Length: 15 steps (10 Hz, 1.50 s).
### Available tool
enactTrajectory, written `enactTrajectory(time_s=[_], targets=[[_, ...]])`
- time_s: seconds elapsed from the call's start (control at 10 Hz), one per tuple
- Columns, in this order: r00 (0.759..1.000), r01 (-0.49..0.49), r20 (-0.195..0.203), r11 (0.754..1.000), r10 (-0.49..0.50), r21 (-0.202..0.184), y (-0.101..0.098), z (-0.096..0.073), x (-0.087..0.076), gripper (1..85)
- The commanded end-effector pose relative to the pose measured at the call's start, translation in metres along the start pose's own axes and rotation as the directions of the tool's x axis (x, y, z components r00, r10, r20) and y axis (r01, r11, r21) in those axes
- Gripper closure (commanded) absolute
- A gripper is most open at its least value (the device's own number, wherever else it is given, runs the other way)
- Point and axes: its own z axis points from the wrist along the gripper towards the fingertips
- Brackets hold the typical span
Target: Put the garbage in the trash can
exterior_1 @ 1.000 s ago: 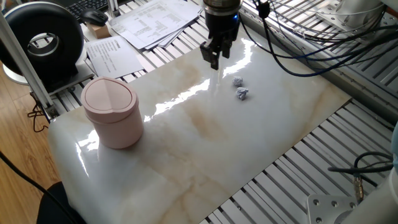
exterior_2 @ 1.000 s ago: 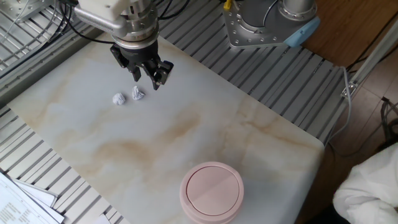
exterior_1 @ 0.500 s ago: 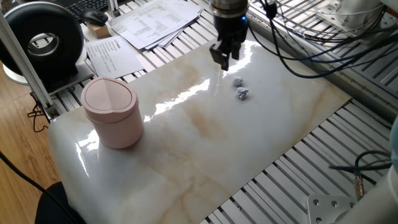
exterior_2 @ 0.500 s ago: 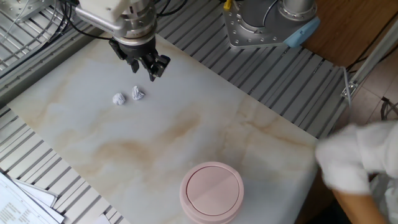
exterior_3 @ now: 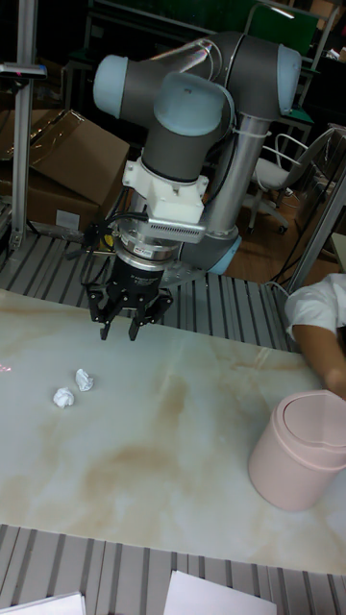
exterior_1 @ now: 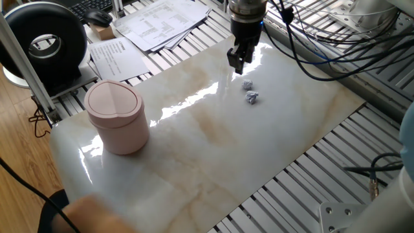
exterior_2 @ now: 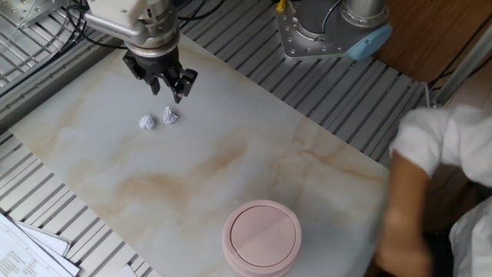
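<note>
Two tiny crumpled grey-white wads of garbage (exterior_1: 247, 85) (exterior_1: 252, 98) lie side by side on the marble slab, also seen as garbage (exterior_2: 146, 122) (exterior_2: 171, 116) and garbage (exterior_3: 63, 397) (exterior_3: 85, 381). My gripper (exterior_1: 238, 63) (exterior_2: 167, 92) (exterior_3: 117, 332) hangs a little above the slab just beyond the wads, fingers pointing down, open, with nothing between them. The pale pink trash can (exterior_1: 118, 116) (exterior_2: 261, 237) (exterior_3: 298, 452) stands with its lid shut at the slab's other end, far from the gripper.
A black round device (exterior_1: 48, 42) and printed paper sheets (exterior_1: 158, 22) lie off the slab behind the can. Cables (exterior_1: 310, 39) trail by the arm. A person's arm (exterior_2: 407, 200) (exterior_3: 322, 332) reaches in beside the can's end of the slab.
My gripper has slid sideways along the slab's far edge, closer to the wads, still open. A person's arm has come into view near the trash can's end.
</note>
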Motion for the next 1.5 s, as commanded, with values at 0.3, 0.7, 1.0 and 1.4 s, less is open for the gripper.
enactTrajectory(time_s=[0.3,0.7,1.0,1.4], targets=[[0.991,0.094,0.094,0.995,-0.091,-0.022,-0.023,0.053,-0.030,32.0],[0.995,0.087,0.053,0.995,-0.085,-0.045,-0.025,0.063,-0.012,30.7],[0.995,0.080,0.054,0.997,-0.079,-0.009,-0.049,0.090,0.004,28.7],[1.000,0.006,0.013,1.000,-0.006,-0.029,-0.047,0.102,0.032,36.3]])
